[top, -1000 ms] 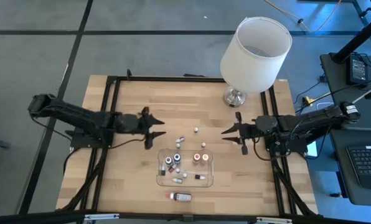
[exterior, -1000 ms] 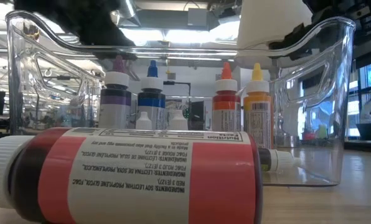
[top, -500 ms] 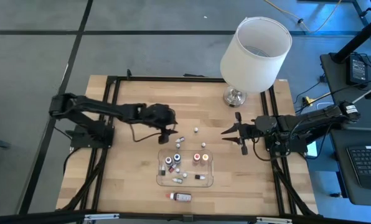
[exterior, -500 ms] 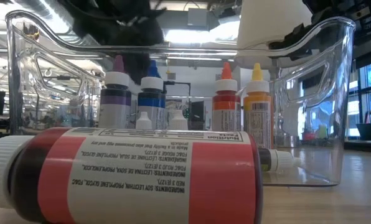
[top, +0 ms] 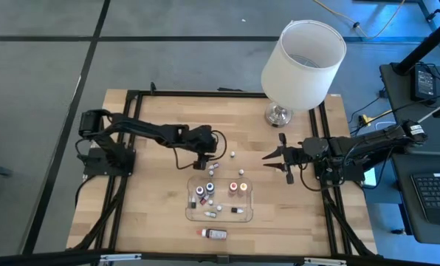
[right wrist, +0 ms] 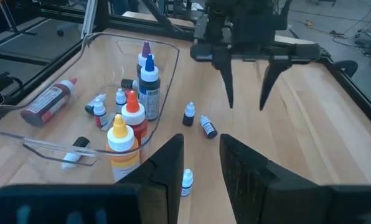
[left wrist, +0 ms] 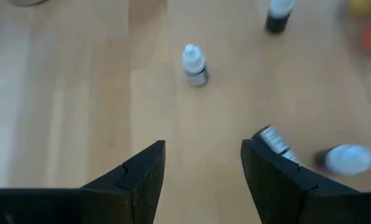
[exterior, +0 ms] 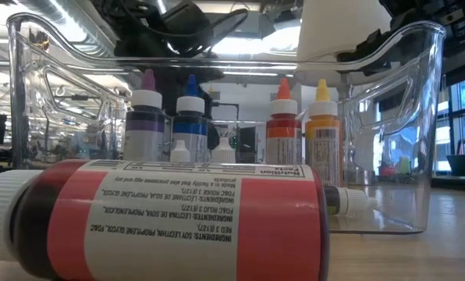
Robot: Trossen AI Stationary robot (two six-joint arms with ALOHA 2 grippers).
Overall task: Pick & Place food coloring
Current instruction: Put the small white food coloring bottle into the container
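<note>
Centre of the overhead view: left gripper (top: 207, 160), fingers spread and empty, hovers above loose food coloring bottles (top: 212, 169); next, lower and close.

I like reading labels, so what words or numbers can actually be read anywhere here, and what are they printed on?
"INGREDIENTS: SOY LECITHIN, PROPYLENE GLYCOL, FD&C RED 3 (E127)", upside down on the red bottle lying in front of the clear tray.
"Nutrition", upside down at that label's edge.
Further lines there look French and Spanish, too small to quote surely.
Print on the orange bottle: too small to read.
No other text is legible.
</note>
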